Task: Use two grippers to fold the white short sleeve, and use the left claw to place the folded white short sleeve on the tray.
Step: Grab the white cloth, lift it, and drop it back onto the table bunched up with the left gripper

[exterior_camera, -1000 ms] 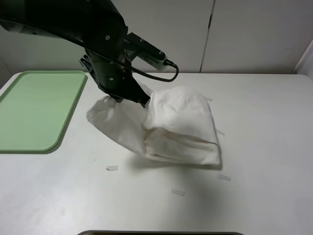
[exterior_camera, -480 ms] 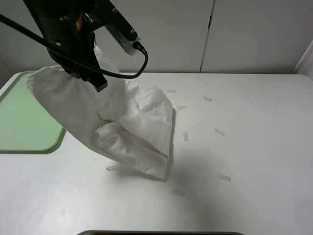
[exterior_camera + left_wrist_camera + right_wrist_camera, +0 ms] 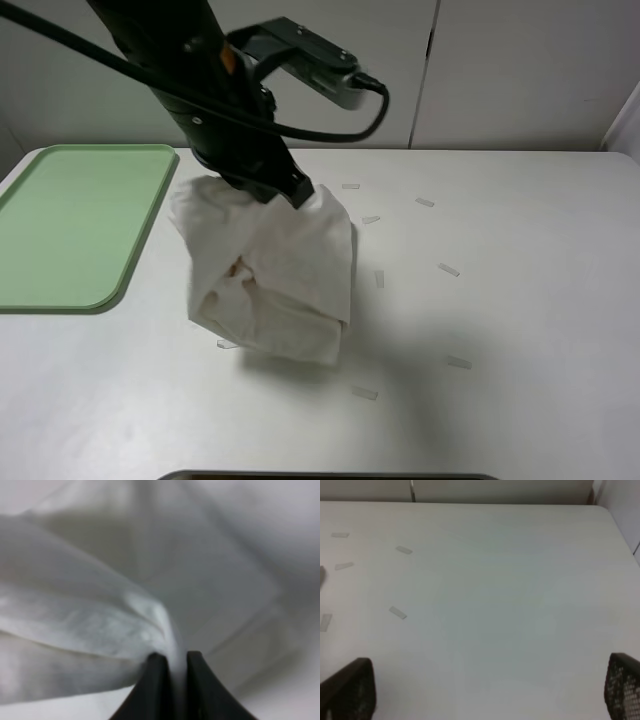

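The white short sleeve (image 3: pixel 275 285) hangs as a crumpled, loosely folded bundle from my left claw (image 3: pixel 293 191), and its lower end touches the table. In the left wrist view the claw (image 3: pixel 172 667) is shut on a fold of the white cloth (image 3: pixel 100 625). The pale green tray (image 3: pixel 70 220) lies at the far left, with nothing on it, and the bundle is to its right. My right gripper (image 3: pixel 487 690) is out of the exterior view. Its own camera shows both fingers (image 3: pixel 350 692) wide apart over bare table.
Several small tape strips (image 3: pixel 449 269) lie scattered on the white table (image 3: pixel 530 300) to the right of and in front of the shirt. They show in the right wrist view too, e.g. one strip (image 3: pixel 397 612). A dark edge (image 3: pixel 330 476) runs along the table's front.
My left claw lifted the shirt off the table and swung it left above the tray's edge. It has since come back right, so the bundle hangs more compactly.
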You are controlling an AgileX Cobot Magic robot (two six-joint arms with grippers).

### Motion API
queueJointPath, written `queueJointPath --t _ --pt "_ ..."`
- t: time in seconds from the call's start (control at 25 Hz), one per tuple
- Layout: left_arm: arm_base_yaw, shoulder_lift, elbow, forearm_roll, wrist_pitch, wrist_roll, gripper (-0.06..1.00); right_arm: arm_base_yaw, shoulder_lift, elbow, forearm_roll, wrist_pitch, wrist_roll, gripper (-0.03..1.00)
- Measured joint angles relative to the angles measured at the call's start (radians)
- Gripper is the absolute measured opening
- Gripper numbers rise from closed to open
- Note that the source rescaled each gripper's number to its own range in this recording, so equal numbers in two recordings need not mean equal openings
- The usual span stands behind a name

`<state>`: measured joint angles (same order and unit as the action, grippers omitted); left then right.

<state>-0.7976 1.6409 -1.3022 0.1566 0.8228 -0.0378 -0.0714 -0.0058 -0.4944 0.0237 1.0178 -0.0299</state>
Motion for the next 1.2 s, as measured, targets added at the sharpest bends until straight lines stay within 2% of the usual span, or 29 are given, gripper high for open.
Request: queueJointPath --t 0.08,0.2,0.4,0.6,0.72,0.96,1.0,1.04,1.08,1.16,1.2 --pt "-0.02 0.035 0.0 -0.098 -0.057 0.064 0.04 0.0 0.0 0.0 -0.001 0.0 0.0 1.0" --pt "-0.057 0.095 0.0 -0.166 -0.108 0.109 0.04 0.0 0.0 0.0 -0.002 0.0 0.0 1.0" --pt "-0.1 0.228 0.0 -0.185 -0.157 0.124 0.04 0.0 0.0 0.0 -0.003 0.0 0.0 1.0" --pt "-0.1 0.267 0.0 -0.187 -0.173 0.124 0.04 0.0 0.0 0.0 -0.005 0.0 0.0 1.0" --pt "-0.1 0.357 0.0 -0.185 -0.243 0.124 0.04 0.0 0.0 0.0 -0.006 0.0 0.0 1.0" --pt "-0.1 0.369 0.0 -0.185 -0.315 0.118 0.05 0.0 0.0 0.0 -0.008 0.0 0.0 1.0" --pt "-0.1 0.369 0.0 -0.185 -0.332 0.11 0.08 0.0 0.0 0.0 -0.008 0.0 0.0 1.0" --pt "-0.1 0.369 0.0 -0.185 -0.364 0.099 0.27 0.0 0.0 0.0 -0.008 0.0 0.0 1.0" --pt "-0.1 0.369 0.0 -0.185 -0.374 0.094 0.34 0.0 0.0 0.0 -0.008 0.0 0.0 1.0" --pt "-0.1 0.37 0.0 -0.185 -0.402 0.073 0.69 0.0 0.0 0.0 -0.008 0.0 0.0 1.0" --pt "-0.1 0.37 0.0 -0.185 -0.402 0.073 0.69 0.0 0.0 0.0 -0.008 0.0 0.0 1.0"
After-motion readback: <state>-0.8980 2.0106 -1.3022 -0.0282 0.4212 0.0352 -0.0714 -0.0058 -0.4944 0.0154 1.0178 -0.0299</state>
